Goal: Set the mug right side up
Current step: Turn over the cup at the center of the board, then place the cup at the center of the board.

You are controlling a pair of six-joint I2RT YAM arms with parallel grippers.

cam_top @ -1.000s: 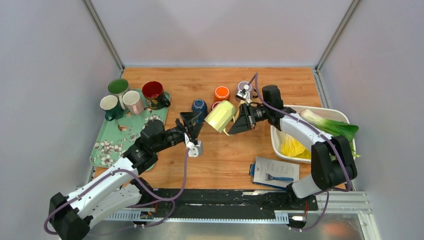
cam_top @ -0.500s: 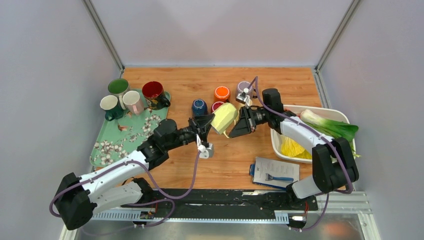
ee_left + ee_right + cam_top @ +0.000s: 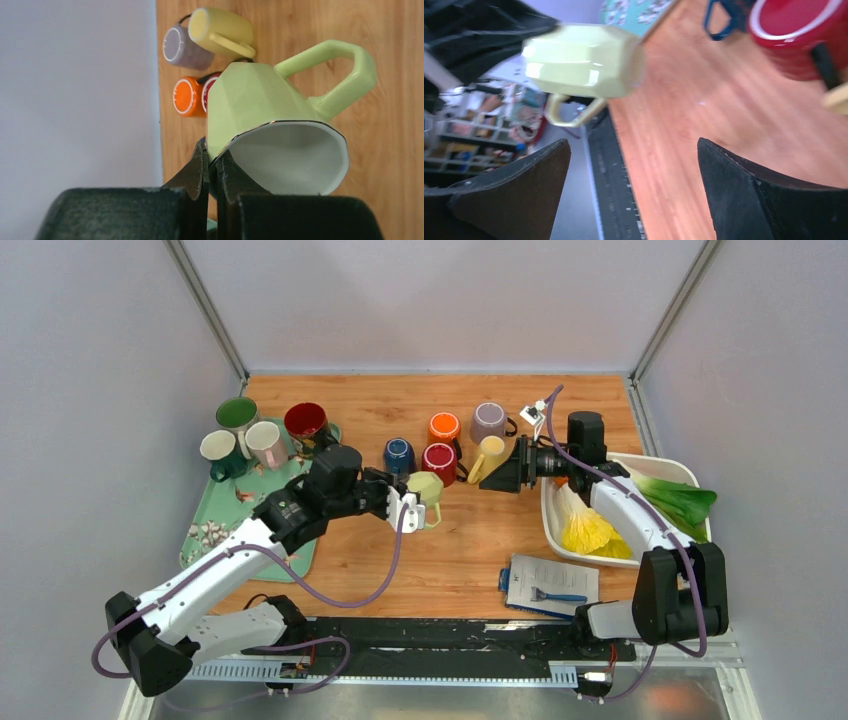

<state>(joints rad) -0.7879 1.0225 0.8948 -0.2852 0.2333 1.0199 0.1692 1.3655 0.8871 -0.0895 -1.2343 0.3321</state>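
Mug (image 3: 425, 486) passed to left jaws, clamping its rim; right jaws gape

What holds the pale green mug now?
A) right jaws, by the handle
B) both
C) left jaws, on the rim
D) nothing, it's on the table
C: the left jaws are shut on the rim of the pale green mug; the right jaws stand open, clear of it.

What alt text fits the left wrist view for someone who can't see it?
The left pincer pinches the rim of a pale green mug, held sideways with its opening facing the camera. Beyond it, a yellow mug, purple mug and orange mug sit on the wooden table.
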